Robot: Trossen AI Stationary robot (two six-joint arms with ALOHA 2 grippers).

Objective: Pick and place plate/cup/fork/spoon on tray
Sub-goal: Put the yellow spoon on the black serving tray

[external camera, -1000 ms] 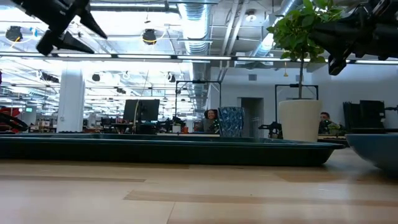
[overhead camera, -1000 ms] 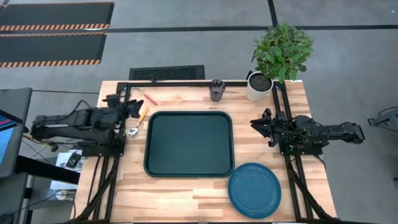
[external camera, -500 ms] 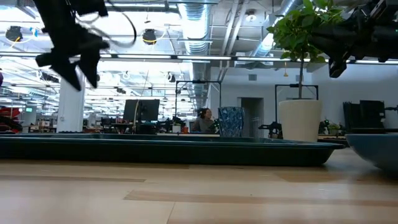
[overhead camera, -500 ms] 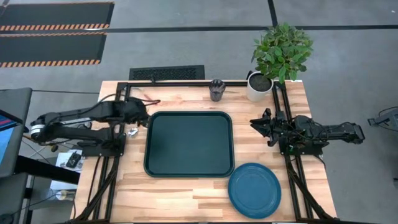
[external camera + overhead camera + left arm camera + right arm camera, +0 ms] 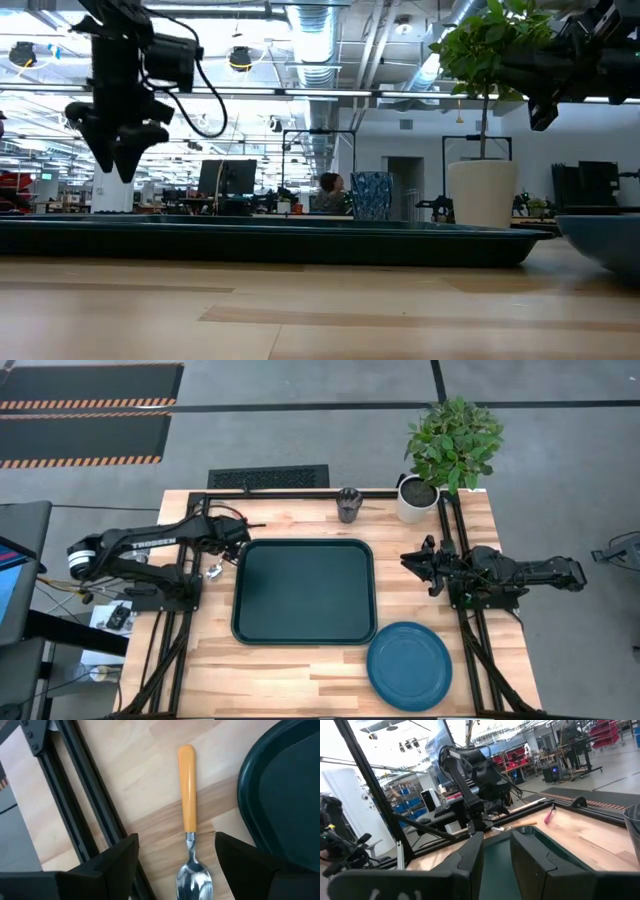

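Left gripper hanging spread and empty directly above the spoon, which is lying flat on the counter just beside the left edge of the tray; the two fingers are straddling the neck where the orange handle meets the metal bowl. The spoon is judged light, stiff and thin, so it is sitting low against the wood and offering little height to pinch; the smooth handle is probably slippery, and the narrow neck or the handle's lower end is looking like the best place to take hold, across its width. The fork is lying farther along the same side. The cup is standing at the counter's far edge, the plate near the tray's front right corner. Right gripper waiting right of the tray, fingers partly parted, grasping nothing.
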